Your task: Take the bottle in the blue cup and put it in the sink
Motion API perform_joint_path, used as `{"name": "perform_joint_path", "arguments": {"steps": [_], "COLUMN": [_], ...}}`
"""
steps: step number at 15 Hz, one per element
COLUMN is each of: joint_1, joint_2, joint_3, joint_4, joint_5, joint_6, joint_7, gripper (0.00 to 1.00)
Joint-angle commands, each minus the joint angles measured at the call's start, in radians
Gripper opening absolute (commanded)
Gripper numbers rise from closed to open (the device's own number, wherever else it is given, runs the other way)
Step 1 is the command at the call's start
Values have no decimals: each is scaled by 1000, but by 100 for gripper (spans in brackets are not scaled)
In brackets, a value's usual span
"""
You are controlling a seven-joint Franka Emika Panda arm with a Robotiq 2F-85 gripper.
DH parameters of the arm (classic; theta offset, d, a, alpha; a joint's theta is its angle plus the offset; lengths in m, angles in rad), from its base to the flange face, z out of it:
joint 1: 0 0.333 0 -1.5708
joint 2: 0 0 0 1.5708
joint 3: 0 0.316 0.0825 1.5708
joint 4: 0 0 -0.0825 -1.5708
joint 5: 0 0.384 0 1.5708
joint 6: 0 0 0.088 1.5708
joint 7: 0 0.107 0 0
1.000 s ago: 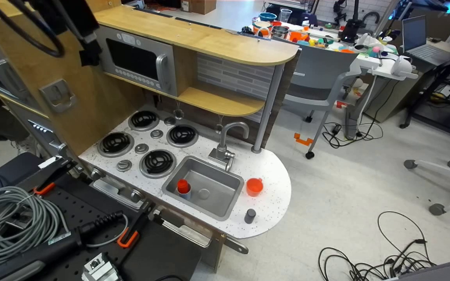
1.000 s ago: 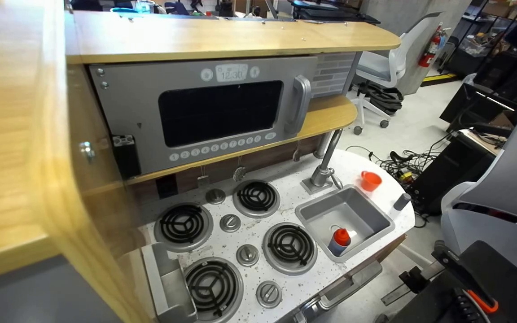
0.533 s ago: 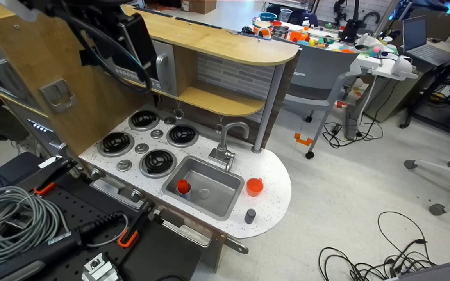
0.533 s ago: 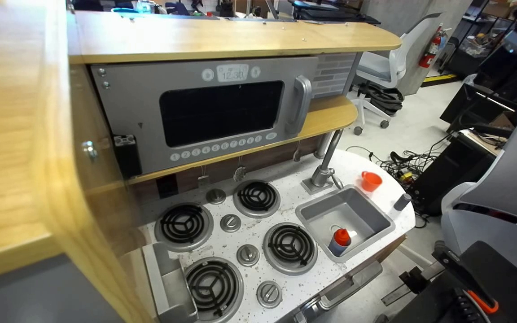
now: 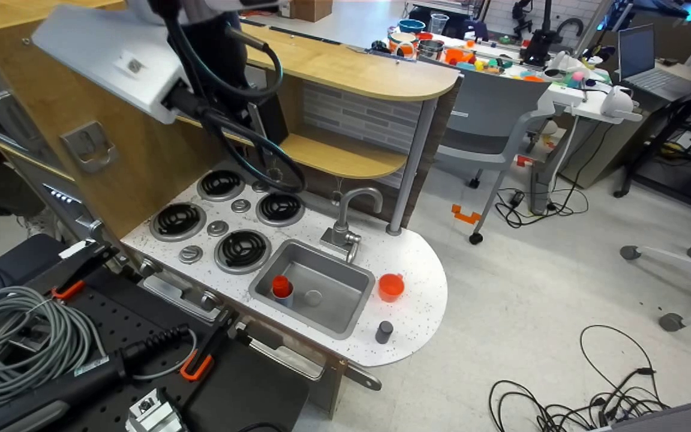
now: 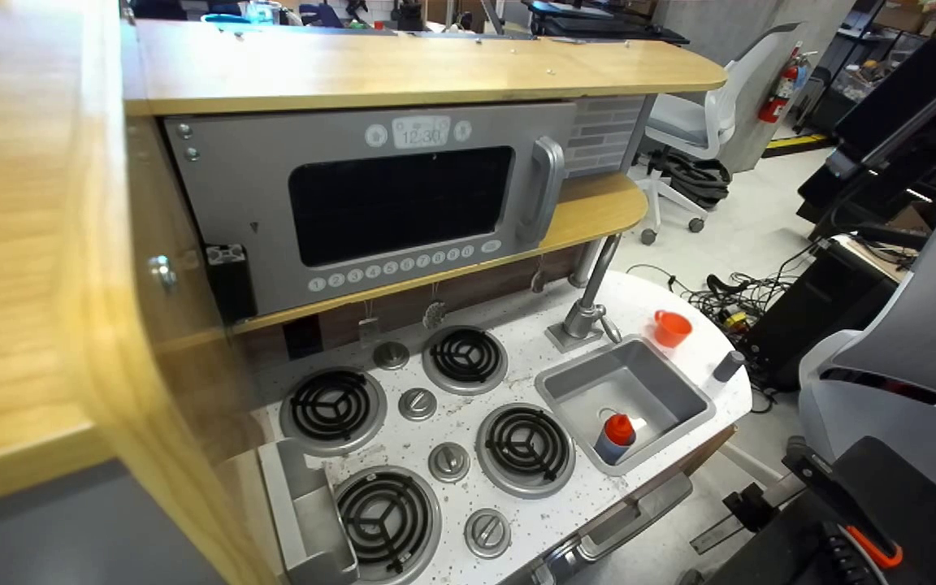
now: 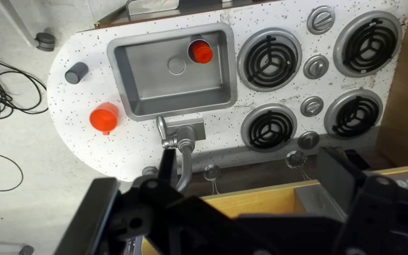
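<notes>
The red bottle stands in the blue cup, and the cup is inside the metal sink, in a corner by the burners. Both exterior views show this: the bottle, the cup and the sink. In the wrist view the bottle leans inside the cup, within the sink. The bottle's lower part is hidden by the cup. My gripper is open with nothing between its fingers, high above the counter, on the faucet and shelf side of the sink.
A curved faucet rises behind the sink. An orange cup and a dark grey cylinder stand on the counter's rounded end. A wooden shelf and a toy microwave overhang the back. Black burners lie beside the sink.
The arm has come in from the upper left and moved right, nearer the sink, in an exterior view. The bottle, blue cup and other objects have not moved.
</notes>
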Motion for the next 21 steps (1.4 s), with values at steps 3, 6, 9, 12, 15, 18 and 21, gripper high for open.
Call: {"name": "perform_joint_path", "arguments": {"steps": [3, 6, 9, 12, 15, 18, 21], "joint_1": [-11, -19, -27, -29, -38, -35, -39], "joint_2": [190, 286, 374, 458, 528, 605, 675], "joint_3": [-7, -2, -6, -15, -6, -8, 3], "joint_4": [19, 25, 28, 34, 34, 43, 72], "joint_5": [-30, -62, -122, -145, -123, -130, -124], "joint_6": [116, 175, 255, 333, 405, 454, 481], "joint_7": [-52, -53, -24, 19, 21, 28, 23], "gripper": [100, 100, 100, 100, 100, 100, 100]}}
